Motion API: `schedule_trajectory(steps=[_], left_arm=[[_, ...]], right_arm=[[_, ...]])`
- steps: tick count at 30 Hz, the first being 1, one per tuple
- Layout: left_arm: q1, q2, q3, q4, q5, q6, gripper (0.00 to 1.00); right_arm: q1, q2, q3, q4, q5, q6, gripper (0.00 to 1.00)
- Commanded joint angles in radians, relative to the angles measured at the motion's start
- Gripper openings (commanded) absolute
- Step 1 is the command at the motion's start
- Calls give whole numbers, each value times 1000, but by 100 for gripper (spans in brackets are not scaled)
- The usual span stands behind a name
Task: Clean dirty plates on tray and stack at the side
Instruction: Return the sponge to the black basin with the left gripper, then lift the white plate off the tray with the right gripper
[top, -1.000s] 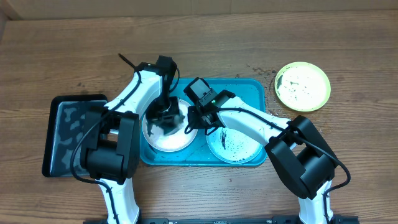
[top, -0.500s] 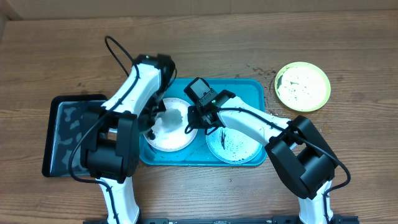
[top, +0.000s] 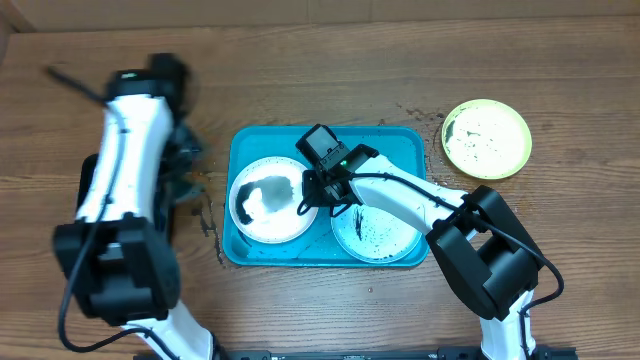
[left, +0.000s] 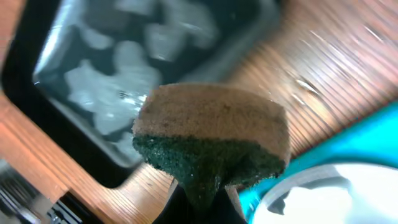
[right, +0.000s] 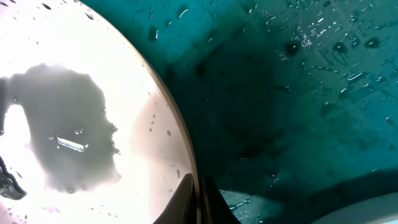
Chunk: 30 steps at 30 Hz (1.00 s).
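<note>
Overhead, left white plate (top: 270, 222) and right white plate (top: 378, 235) lie in the turquoise tray (top: 390, 150); the yellow-green plate (top: 487, 138) sits well apart on the table (top: 330, 70). The right gripper (top: 308, 195) pinches the left white plate's rim. The left gripper (left: 200, 186) clasps a sponge (left: 211, 124) by the black tray (left: 74, 152).

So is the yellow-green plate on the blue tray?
No, the yellow-green plate lies on the wooden table, apart from the blue tray.
</note>
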Motion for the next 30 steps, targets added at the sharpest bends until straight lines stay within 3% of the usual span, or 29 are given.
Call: schedule_trajectory(steps=[1,8,12,19,22,26,29,30], left_arm=[[154,2,6,1,45,5,4],[388,18,-85,101,148,7,4],[437,18,-190,218,236,82,4],[447,18,-297,333,285,95,6],[447,18,-297,335,296,95,21],[447,18,-297,336,299,95,29],[447,18,-297,340,299,95,49],[447,18,-297,346,299,95,61]], right_arm=[[-4,6,19,3,19,-7,4],[-4,6,19,3,19,-7,4],[-4,6,19,6,19,-7,4],[-4,6,18,6,19,-7,4],[-4,6,19,6,19,-7,4],[-4,6,19,6,19,-7,4],[-4,6,19,6,19,-7,4],[-4,6,19,6,19,-7,4]])
